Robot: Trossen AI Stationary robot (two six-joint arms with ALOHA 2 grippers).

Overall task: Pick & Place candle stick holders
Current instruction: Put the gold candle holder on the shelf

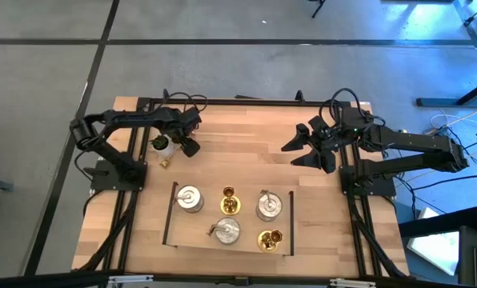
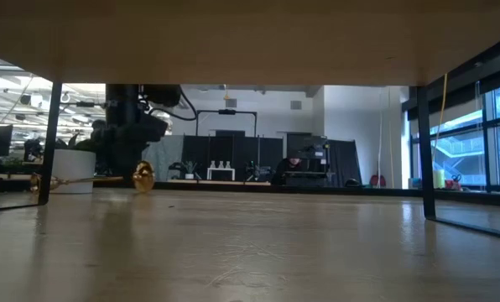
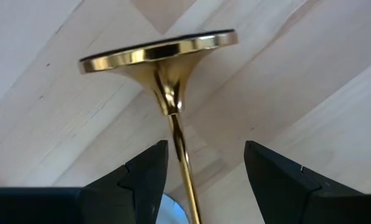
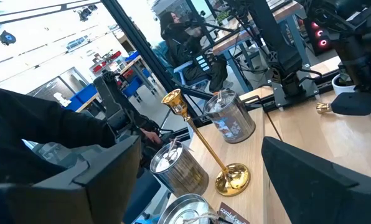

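One gold candle stick holder (image 3: 157,53) lies on its side on the wood at the far left; it also shows in the low view (image 2: 141,176). Its round base points away from my left gripper (image 3: 204,165). The gripper is open, with one finger on each side of the slim stem. Two more gold holders (image 1: 230,200) (image 1: 270,239) stand upright among three squat silver-grey holders (image 1: 190,198) (image 1: 268,206) (image 1: 226,231) near the front. My right gripper (image 1: 302,150) is open and empty at the far right, clear of them. My left gripper is open around the gold holder's stem (image 3: 180,146), close behind the flared base. The fingers lie across the stem, which runs close beside one finger (image 3: 149,171). I cannot tell whether that finger touches it.
A small white pot (image 1: 160,145) stands right beside my left gripper. Two dark rails (image 1: 169,212) (image 1: 291,224) bound the area where the standing holders are. Bare wood (image 1: 238,152) lies between the two arms. Black frame bars run along the table's edges.
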